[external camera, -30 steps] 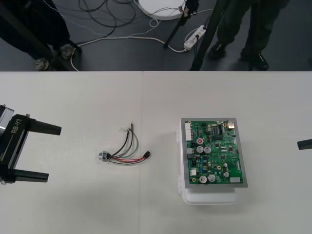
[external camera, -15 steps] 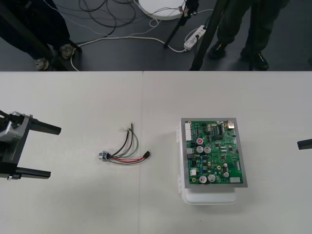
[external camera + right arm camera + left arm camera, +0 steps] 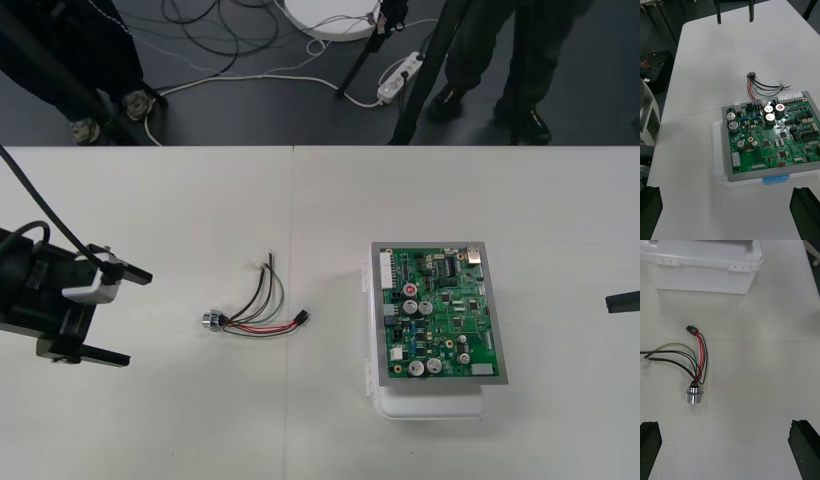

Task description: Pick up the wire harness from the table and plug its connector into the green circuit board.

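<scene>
Jaws of the left gripper [image 3: 138,318] stand spread wide and hold nothing, well above the left side of the table [image 3: 180,430]. Ahead of them, apart from both fingertips, the wire harness [image 3: 258,308] lies flat on the table between this gripper and the green circuit board [image 3: 440,312]. Its round metal socket [image 3: 211,320] is the end nearest the gripper, and its small black plug [image 3: 303,317] points toward the board without touching it. From the left wrist camera the socket [image 3: 694,395] sits ahead of the gap between the fingers, closer to one of them, with red and black wires curving away to the plug [image 3: 691,330]. Loose thin wire ends trail off to one side. The right gripper [image 3: 728,189] waits at the table's right edge, jaws also released and empty, with the board ahead of it. The board rests on a white base [image 3: 425,405]. The table is plain and pale; beyond its far edge is dark floor [image 3: 250,110] strewn with cables.
</scene>
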